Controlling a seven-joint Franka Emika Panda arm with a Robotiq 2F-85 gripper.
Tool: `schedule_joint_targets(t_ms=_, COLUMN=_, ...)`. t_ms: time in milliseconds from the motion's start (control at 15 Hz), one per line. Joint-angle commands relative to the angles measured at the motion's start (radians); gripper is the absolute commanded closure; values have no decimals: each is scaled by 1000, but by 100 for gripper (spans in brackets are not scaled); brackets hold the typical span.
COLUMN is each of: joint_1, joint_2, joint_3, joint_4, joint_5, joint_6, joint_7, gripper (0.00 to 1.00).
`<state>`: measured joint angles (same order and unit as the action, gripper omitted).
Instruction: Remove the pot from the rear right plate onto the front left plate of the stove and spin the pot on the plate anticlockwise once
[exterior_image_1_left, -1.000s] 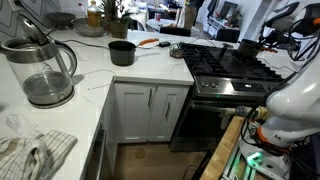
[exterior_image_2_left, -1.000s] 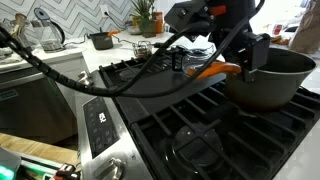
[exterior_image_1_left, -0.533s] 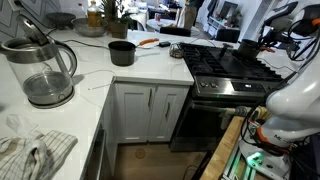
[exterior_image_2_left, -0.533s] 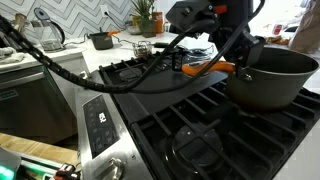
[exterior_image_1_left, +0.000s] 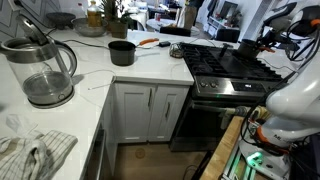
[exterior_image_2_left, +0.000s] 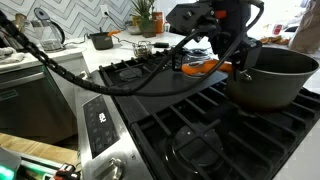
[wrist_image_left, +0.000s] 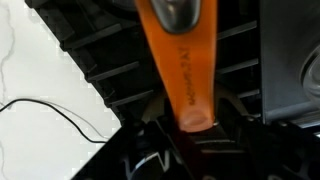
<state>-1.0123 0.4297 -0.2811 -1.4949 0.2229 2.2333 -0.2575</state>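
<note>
My pincer (exterior_image_2_left: 244, 62) at pot (exterior_image_2_left: 280, 85) rim, crept down slightly; can't tell if it's pinching. Pot barely shifted, still rear right on stove (exterior_image_2_left: 100, 125). I judge lift not yet started; front left plate (exterior_image_2_left: 133, 70) unreached.

Bright, even daylight; wrist view slightly blurred.
</note>
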Motion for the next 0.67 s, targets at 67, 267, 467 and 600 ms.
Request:
schedule_joint_targets(t_ms=67, joint_1=-25, joint_2=30, joint_3=17, joint_4=36, joint_5=10, joint_6=-36, joint_7=-23, gripper=50)
schedule_joint_targets(t_ms=267, joint_1=-26, joint_2=30, joint_3=18, joint_4=33, joint_5=12, joint_6=-29, joint_7=-21, gripper=76)
schedule_joint_targets(t_ms=467, joint_1=-26, joint_2=23, joint_3=18, joint_4=28, joint_5=10, joint_6=-22, joint_7=-19, gripper=99)
schedule_joint_targets(t_ms=600, joint_1=-24, joint_2=14, joint_3=20, joint_4=21, joint_5=9, joint_6=-14, joint_7=-21, gripper=100)
